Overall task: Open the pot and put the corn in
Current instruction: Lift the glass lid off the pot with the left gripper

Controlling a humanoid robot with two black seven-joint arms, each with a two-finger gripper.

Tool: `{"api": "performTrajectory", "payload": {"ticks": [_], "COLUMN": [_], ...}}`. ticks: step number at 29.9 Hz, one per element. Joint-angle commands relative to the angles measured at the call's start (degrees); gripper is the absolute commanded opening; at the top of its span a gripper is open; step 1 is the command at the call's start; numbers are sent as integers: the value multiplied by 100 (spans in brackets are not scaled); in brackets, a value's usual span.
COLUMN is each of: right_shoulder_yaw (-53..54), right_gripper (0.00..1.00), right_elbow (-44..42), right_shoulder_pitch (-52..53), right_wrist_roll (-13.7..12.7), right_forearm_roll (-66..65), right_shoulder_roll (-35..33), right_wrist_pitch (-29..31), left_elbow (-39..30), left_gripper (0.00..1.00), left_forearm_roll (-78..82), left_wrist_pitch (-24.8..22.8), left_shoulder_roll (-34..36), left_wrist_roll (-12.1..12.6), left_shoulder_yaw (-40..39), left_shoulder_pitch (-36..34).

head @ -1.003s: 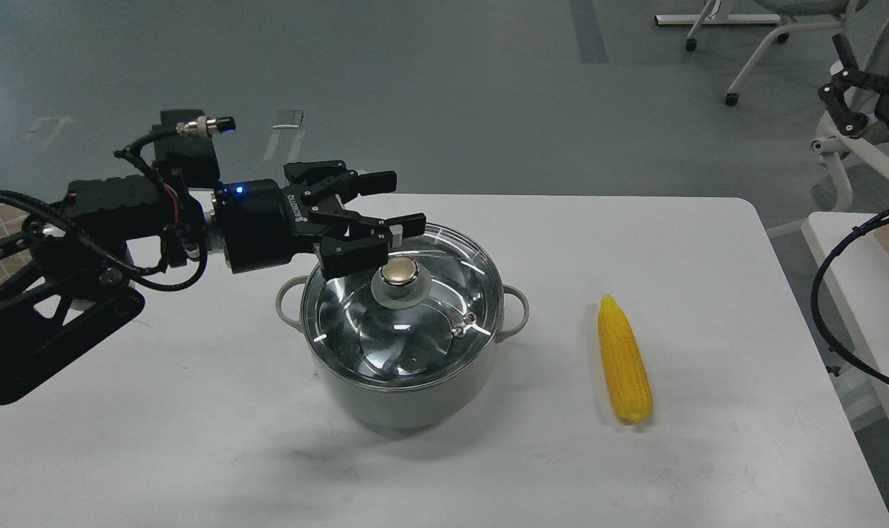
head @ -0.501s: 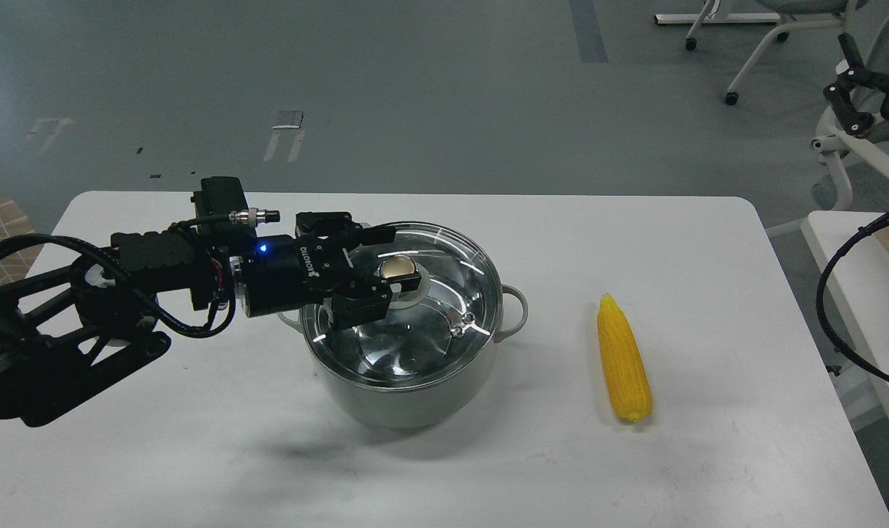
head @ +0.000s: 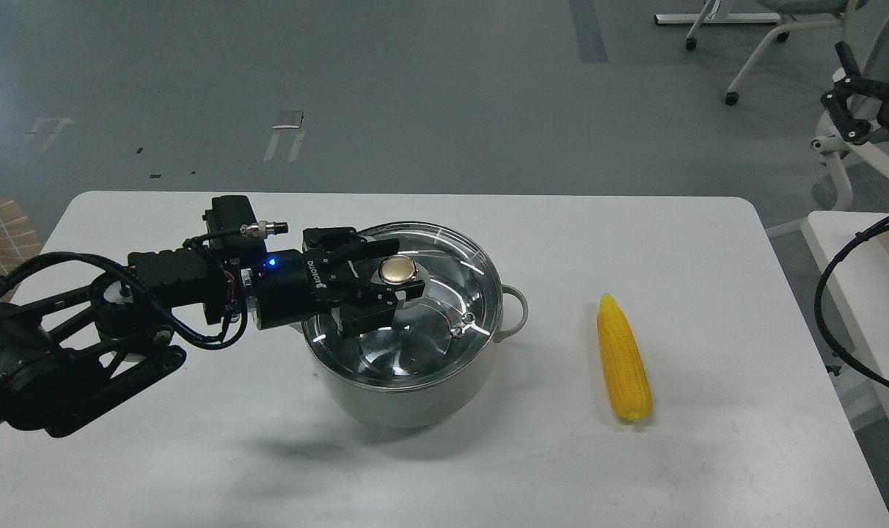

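The pale grey-green pot (head: 404, 400) stands mid-table with its glass lid (head: 422, 337) on. The lid's metal knob (head: 397, 270) sits between the two fingers of my left gripper (head: 400, 268), which reaches in from the left just above the lid. Its jaws are spread, one finger on each side of the knob, with no clear squeeze on it. The yellow corn (head: 623, 359) lies on the table to the right of the pot, tip pointing away. My right gripper (head: 848, 106) is raised at the far right edge, well off the table, small and dark.
The white table (head: 195, 455) holds only the pot and corn. A second white table (head: 848, 257) with a black cable (head: 826, 308) stands at the right. Chair legs (head: 752, 51) are on the floor behind.
My left gripper came down almost straight from above the lid's knob, so its open fingers now sit around the knob. Pot, lid and corn have not moved.
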Motion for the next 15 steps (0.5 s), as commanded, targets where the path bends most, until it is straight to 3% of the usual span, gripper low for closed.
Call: {"api": "performTrajectory", "payload": {"ticks": [1,9,15], "right_shoulder_yaw": [0,0,0], "right_gripper": [100,100,100], "right_elbow": [3,12,12], "right_shoulder_pitch": [-4,-12,-39], "right_wrist_roll": [0,-8,-8], "right_forearm_roll": [0,0,0], "right_shoulder_roll": [28,19,2], "right_wrist_pitch": [0,0,0], "left_elbow": [59,-54,-642], "left_gripper": [49,31,29], "left_forearm_roll": [-2,33,-2], "left_wrist_pitch": [42,60,69], "left_shoulder_roll": [14,49,513], "left_wrist_roll": [1,1,1], "left_shoulder_yaw": [1,-17,-148], "left_shoulder_pitch": [6,6,-81]}}
